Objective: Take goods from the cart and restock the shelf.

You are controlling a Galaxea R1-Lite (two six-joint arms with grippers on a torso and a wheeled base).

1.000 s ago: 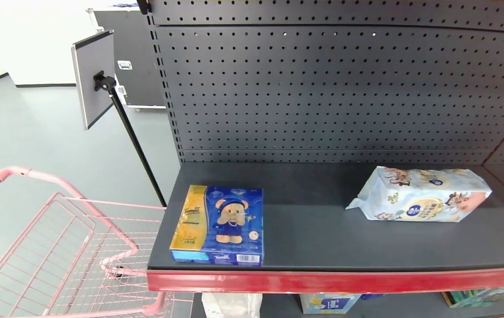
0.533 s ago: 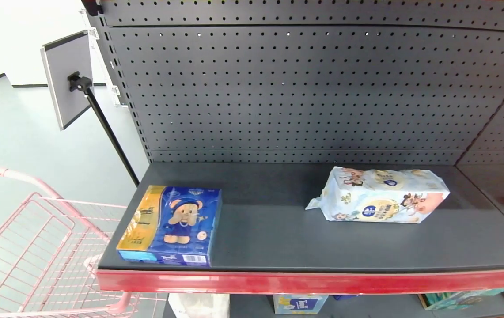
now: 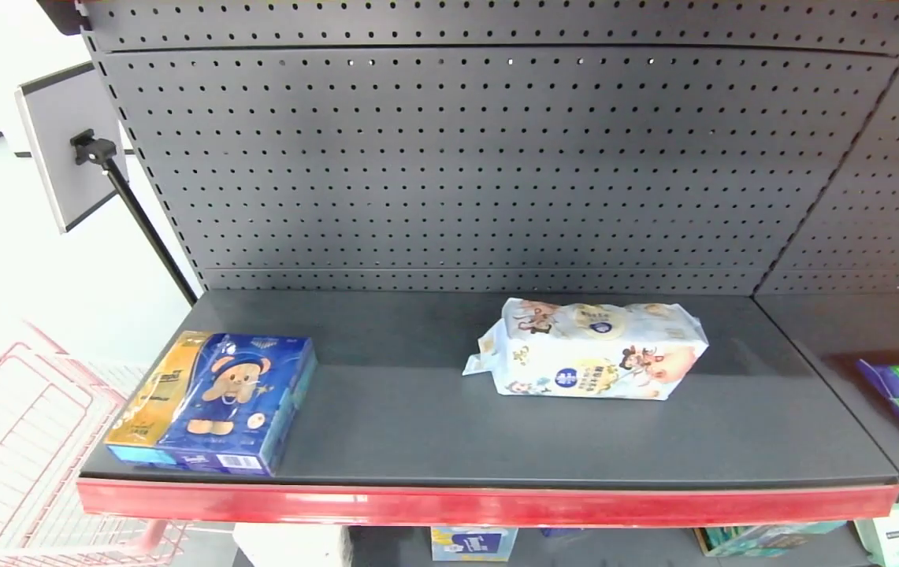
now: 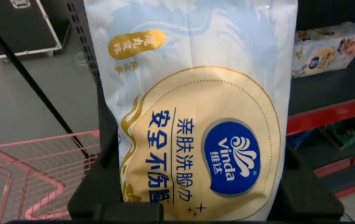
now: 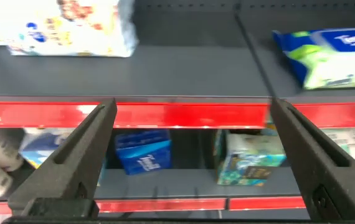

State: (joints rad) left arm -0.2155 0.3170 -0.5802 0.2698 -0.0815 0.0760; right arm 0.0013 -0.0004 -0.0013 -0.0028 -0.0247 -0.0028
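Dark shelf (image 3: 433, 433) carries a blue bear box (image 3: 213, 402) and a pale pack (image 3: 587, 358), well apart; left gripper (image 4: 199, 158) clamps a white-and-gold tissue pack (image 4: 190, 74) up by the pink cart (image 3: 31, 409); right gripper (image 5: 193, 106) gapes wide, facing the shelf's red lip.

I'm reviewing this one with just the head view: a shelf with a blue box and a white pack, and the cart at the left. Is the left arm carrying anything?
Observer: Yes. In the left wrist view, the left pincer is shut on a white-and-gold pack.
Operator: And the right arm, is it holding anything?
Observer: No. The right pincer is open and empty, with its fingers pointing toward the red shelf edge.
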